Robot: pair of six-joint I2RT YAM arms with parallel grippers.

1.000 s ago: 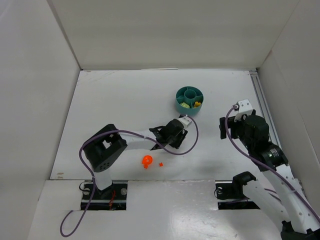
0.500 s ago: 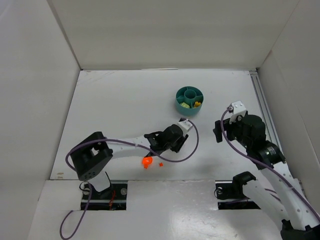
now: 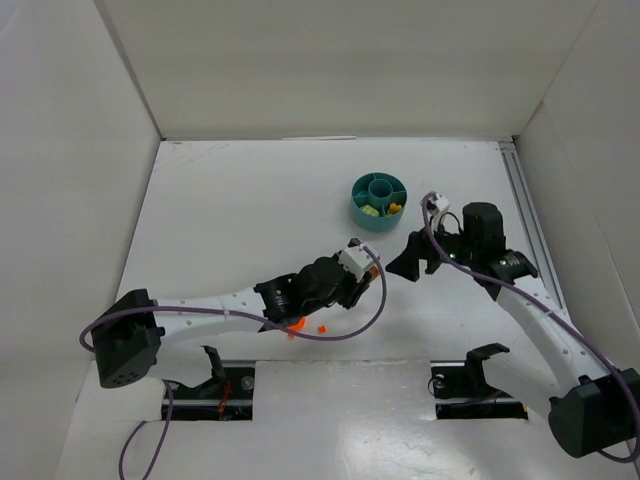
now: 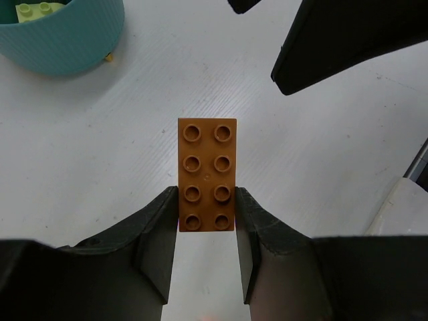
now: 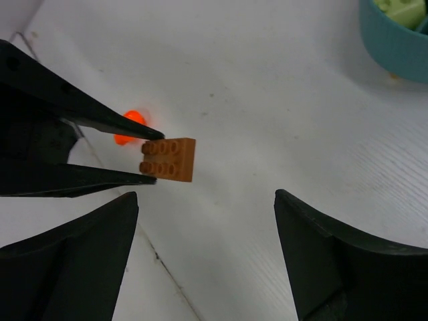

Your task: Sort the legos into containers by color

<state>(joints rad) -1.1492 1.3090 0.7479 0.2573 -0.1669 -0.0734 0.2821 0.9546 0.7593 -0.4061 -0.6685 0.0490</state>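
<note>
My left gripper (image 4: 207,195) is shut on a brown two-by-four brick (image 4: 207,172) and holds it studs-up above the table. The brick also shows in the right wrist view (image 5: 168,159). My right gripper (image 5: 206,195) is open and empty, facing the brick from a short distance. In the top view the left gripper (image 3: 362,270) and right gripper (image 3: 403,266) point at each other just below the teal tub (image 3: 379,186). The tub holds a pale yellow-green brick (image 3: 371,210) and a yellow piece (image 3: 394,208). An orange roundish piece (image 3: 293,322) lies partly under the left arm.
A tiny orange-red brick (image 3: 322,328) lies near the table's front edge. The orange roundish piece (image 5: 130,127) glows behind the left fingers. White walls enclose the table on three sides. A rail (image 3: 522,200) runs along the right edge.
My left arm has risen and now covers part of the orange piece. My right gripper has swung left and down towards the left gripper.
</note>
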